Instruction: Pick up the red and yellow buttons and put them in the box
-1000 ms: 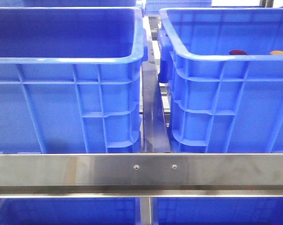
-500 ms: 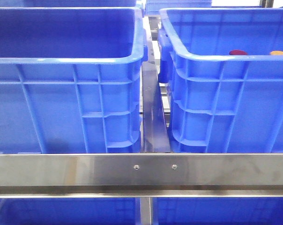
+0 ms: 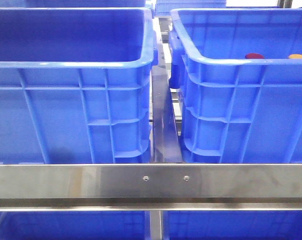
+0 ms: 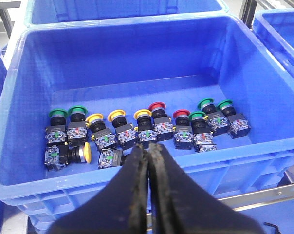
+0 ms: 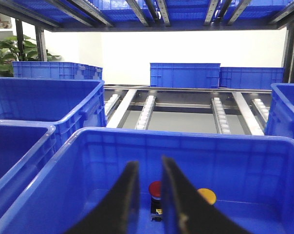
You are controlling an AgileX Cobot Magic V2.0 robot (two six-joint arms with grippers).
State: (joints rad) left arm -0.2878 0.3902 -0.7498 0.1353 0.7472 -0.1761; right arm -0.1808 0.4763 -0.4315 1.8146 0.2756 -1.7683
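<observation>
On the left, the supply crate (image 4: 137, 78) is seen under the left tool (image 4: 149, 161), whose fingers are pressed together on nothing; many red, yellow and green buttons (image 4: 152, 129) are left there in a row. On the right, the box (image 5: 186, 165) is seen past the slightly spread, empty right tool (image 5: 147, 192); a red button (image 5: 155, 189) and a yellow button (image 5: 207, 195) already sit inside. The task is judged partly done.

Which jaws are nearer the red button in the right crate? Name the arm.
Right. The right gripper hangs just in front of the red button in that crate; the left gripper is over the other crate of buttons.
</observation>
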